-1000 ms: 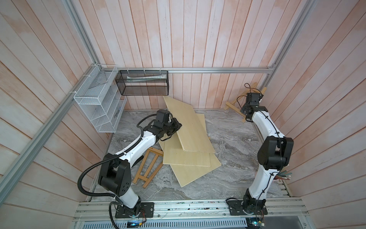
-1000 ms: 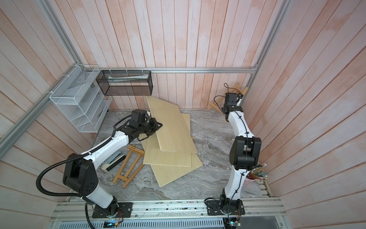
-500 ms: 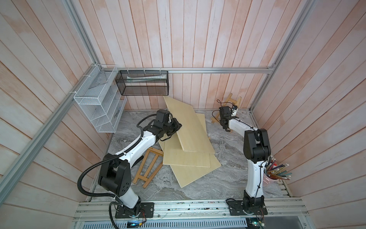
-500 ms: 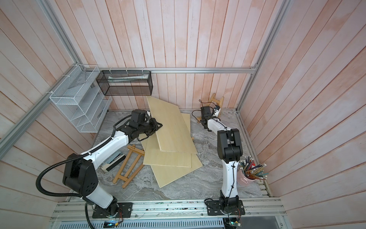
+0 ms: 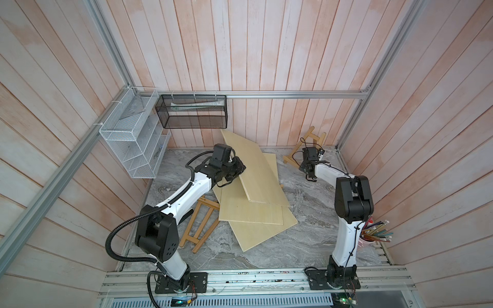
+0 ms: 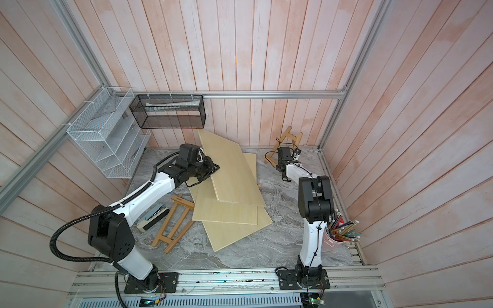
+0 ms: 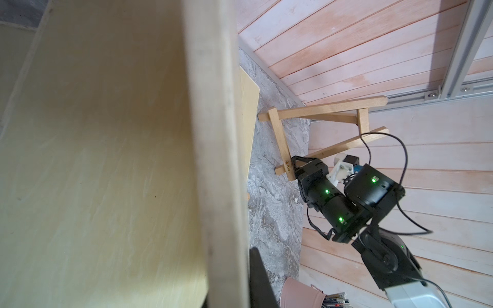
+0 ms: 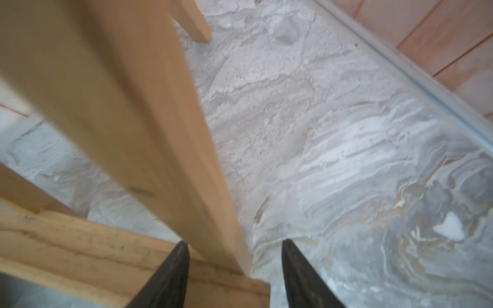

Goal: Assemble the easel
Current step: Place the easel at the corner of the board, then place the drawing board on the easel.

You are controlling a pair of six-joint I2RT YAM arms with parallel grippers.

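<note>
R gripper (image 8: pixel 234 241) is back at the easel (image 7: pixel 279 138), which stands by the back wall (image 5: pixel 266 66); jaws apart, straddling one leg, no clamp. L gripper (image 5: pixel 241 169) pinches tilted board (image 5: pixel 256 173) farther from that wall. Risk: nudging the leg topples easel; thin edge pinch lets board slip.

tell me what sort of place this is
Probably a robot test cell staged as an art corner: plank walls on an aluminium frame, two robot arms bolted to a rail, plus an easel, plywood boards and a cup of pencils.
</note>
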